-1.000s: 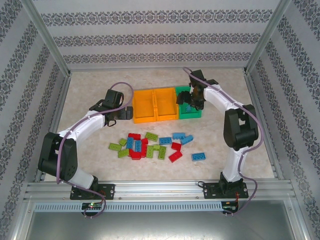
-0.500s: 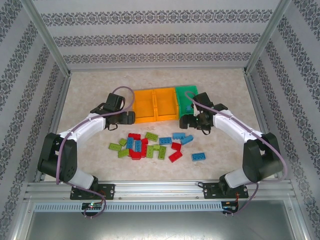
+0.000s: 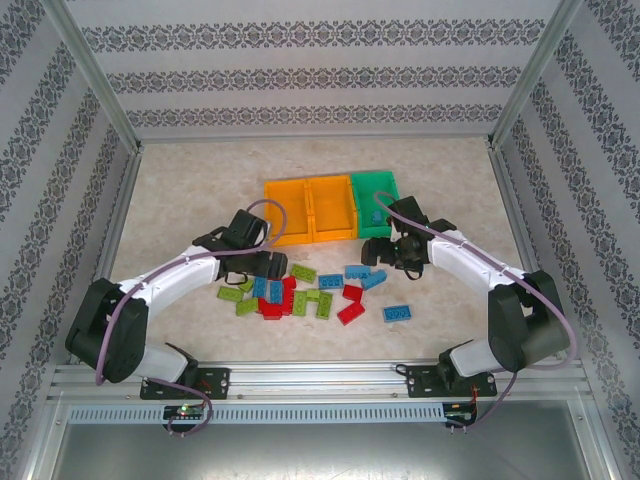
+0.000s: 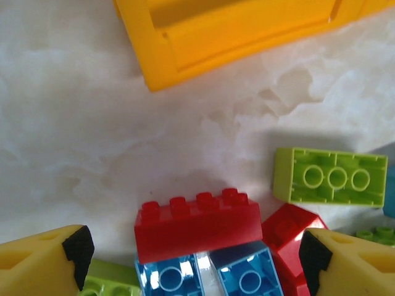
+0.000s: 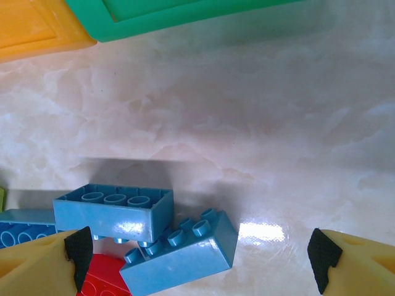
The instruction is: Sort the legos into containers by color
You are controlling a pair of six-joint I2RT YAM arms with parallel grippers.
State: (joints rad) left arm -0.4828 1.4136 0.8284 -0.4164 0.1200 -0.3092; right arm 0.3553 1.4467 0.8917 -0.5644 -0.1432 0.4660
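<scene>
The legos (image 3: 300,290), red, light green and blue, lie in a loose pile on the table in front of the containers: two orange bins (image 3: 287,212) (image 3: 330,208) and a green bin (image 3: 375,192). My left gripper (image 3: 276,266) hovers open at the pile's left end. In the left wrist view a red brick (image 4: 197,225) lies between its fingers (image 4: 77,251), resting against blue bricks (image 4: 247,277). My right gripper (image 3: 374,252) stands open over the pile's right end. Its wrist view shows a blue brick (image 5: 182,256) and an upturned blue brick (image 5: 114,213) between the wide-spread fingers (image 5: 324,256).
A lone blue brick (image 3: 398,313) lies to the right of the pile. An upturned green brick (image 4: 330,177) sits right of the red one. The bin corners (image 4: 234,31) (image 5: 185,15) stand close behind both grippers. Patterned walls ring the table.
My left gripper came forward from beside the orange bin to the pile. My right gripper left the green bin and swung down to the blue bricks.
</scene>
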